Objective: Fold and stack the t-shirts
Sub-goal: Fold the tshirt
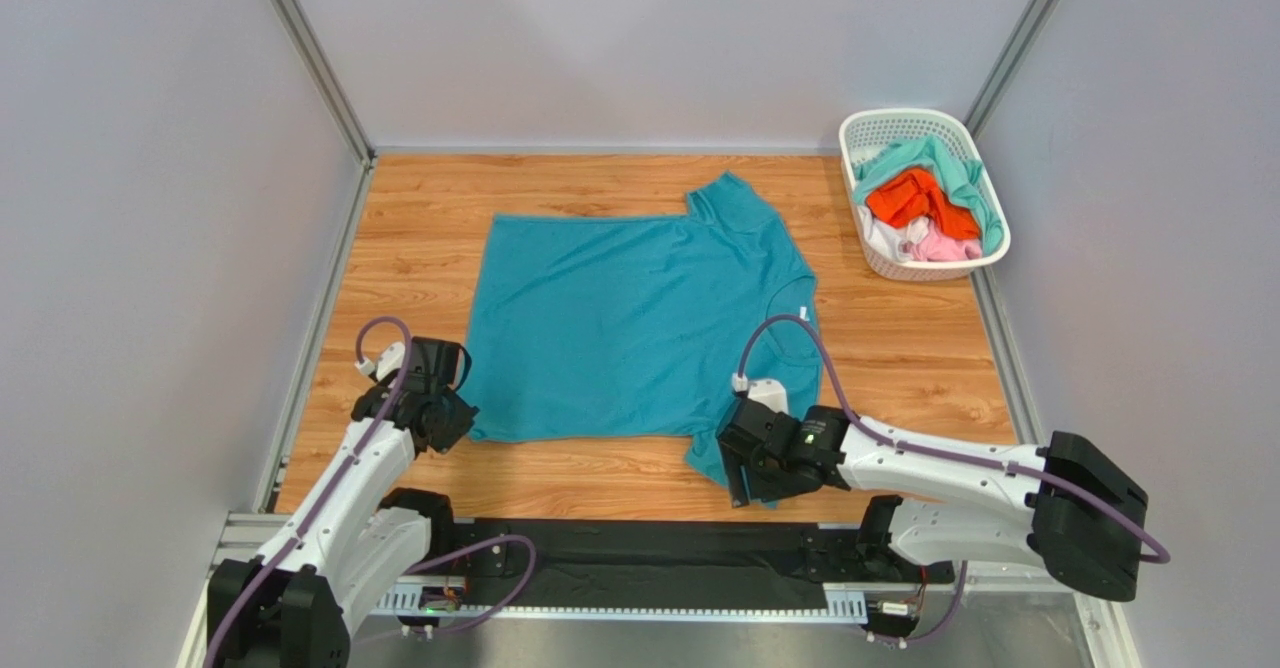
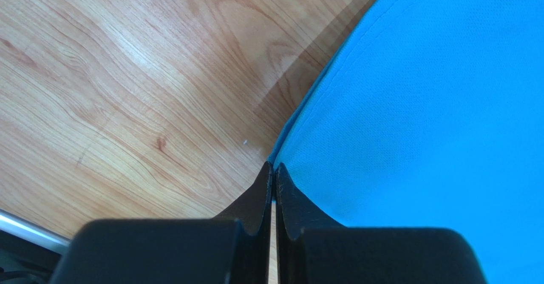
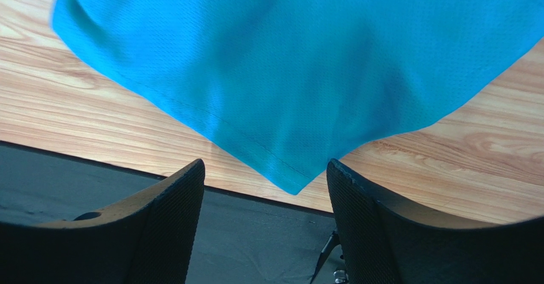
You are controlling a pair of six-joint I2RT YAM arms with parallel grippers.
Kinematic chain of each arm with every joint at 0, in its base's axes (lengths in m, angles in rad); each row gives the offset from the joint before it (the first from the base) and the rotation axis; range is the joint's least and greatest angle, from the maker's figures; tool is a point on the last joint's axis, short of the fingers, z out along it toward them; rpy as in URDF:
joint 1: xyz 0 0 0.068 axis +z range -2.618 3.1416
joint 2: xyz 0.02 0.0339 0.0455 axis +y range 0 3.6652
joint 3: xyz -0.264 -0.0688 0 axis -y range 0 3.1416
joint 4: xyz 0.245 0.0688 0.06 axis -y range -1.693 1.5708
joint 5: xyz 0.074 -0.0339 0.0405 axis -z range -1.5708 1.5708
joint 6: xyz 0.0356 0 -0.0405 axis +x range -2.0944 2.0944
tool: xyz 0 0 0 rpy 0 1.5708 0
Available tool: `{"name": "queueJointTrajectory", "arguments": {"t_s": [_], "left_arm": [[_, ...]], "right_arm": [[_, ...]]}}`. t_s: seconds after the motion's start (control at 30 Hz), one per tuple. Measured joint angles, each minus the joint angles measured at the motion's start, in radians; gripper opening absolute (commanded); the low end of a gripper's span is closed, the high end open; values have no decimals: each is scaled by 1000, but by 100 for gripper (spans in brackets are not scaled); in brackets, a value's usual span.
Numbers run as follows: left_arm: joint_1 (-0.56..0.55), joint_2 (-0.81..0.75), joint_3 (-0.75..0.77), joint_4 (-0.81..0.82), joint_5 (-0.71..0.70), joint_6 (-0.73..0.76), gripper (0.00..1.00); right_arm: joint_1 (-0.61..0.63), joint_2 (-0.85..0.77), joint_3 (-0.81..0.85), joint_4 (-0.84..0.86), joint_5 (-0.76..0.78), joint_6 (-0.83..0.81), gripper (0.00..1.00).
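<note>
Early on: no fold yet on the teal t-shirt (image 1: 639, 323) spread flat mid-desk (image 1: 421, 233), other t-shirts (image 1: 924, 203) heaped in the basket (image 1: 902, 116), left jaws closed at its near-left hem corner, right jaws open around the near sleeve tip.

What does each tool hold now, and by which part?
The left tool pinches the teal t-shirt at its near left hem corner. The right tool holds nothing; its open jaws straddle the sleeve tip.

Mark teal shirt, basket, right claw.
teal shirt (image 1: 631, 323): top view, mid-body.
basket (image 1: 902, 115): top view, far rim.
right claw (image 3: 265, 169): right wrist view, midway between fingertips.
</note>
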Motion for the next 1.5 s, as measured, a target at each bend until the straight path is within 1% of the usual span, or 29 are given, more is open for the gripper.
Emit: {"name": "queueJointTrajectory", "arguments": {"t_s": [0.03,0.1,0.13,0.2,0.23,0.27,0.3,0.4,0.63,0.9,1.13,1.33,1.5], "left_arm": [[0,0,0,0,3,0,0],[0,0,0,0,8,0,0],[0,-1,0,0,9,1,0],[0,-4,0,0,12,3,0],[0,-6,0,0,13,3,0],[0,-8,0,0,13,3,0],[0,-10,0,0,13,3,0],[0,-12,0,-1,16,3,0],[0,-56,0,-40,20,2,0],[0,-190,0,-120,11,-17,0],[0,-296,0,-158,17,-17,0],[0,-292,3,-158,22,-15,0],[0,-238,42,-159,24,-13,0]], "right_arm": [[0,5,-8,5,-3,1,65],[0,15,-22,11,-7,3,59],[0,17,-23,11,-4,4,54],[0,18,-24,14,-3,5,49],[0,18,-25,16,-3,6,34],[0,18,-25,19,-2,4,29],[0,19,-27,23,-3,9,22],[0,21,-27,27,-3,22,12],[6,-10,-27,-9,-25,27,4],[56,-173,-19,-74,-91,36,0],[68,-300,-18,-99,-116,49,0],[63,-320,25,-150,-57,50,0],[-11,-310,90,-163,-13,26,0]]}}
